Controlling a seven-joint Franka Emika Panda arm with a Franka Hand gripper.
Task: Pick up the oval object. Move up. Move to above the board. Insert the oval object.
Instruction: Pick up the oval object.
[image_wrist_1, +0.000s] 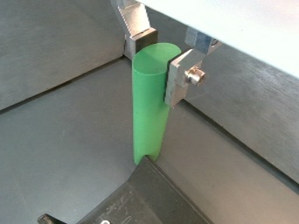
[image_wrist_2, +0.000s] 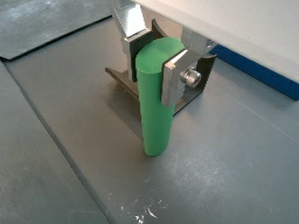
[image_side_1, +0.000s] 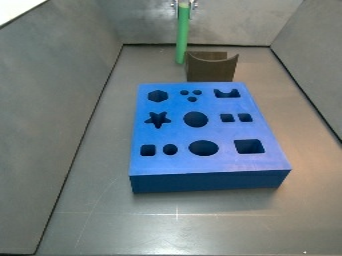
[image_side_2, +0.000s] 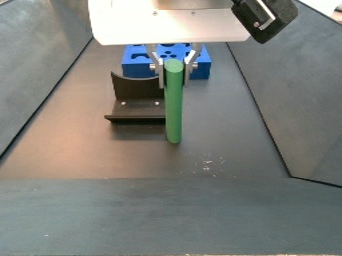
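Where wrist views hide most of the board (image_side_1: 201, 130), end effector (image_wrist_2: 158, 54) clamped on upright oval object (image_wrist_2: 156, 101) beside fixture (image_side_2: 136, 97).

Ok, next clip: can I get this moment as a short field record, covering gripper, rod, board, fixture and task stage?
gripper: the gripper is at the rod's upper end, beyond the board's far edge in a side view
jaws: shut on the oval object
oval object: the oval object stands upright; its lower end is on the floor
board: the board lies flat on the floor, no piece in its cutouts
fixture: the fixture stands beside the rod
stage: being gripped, not yet above the board
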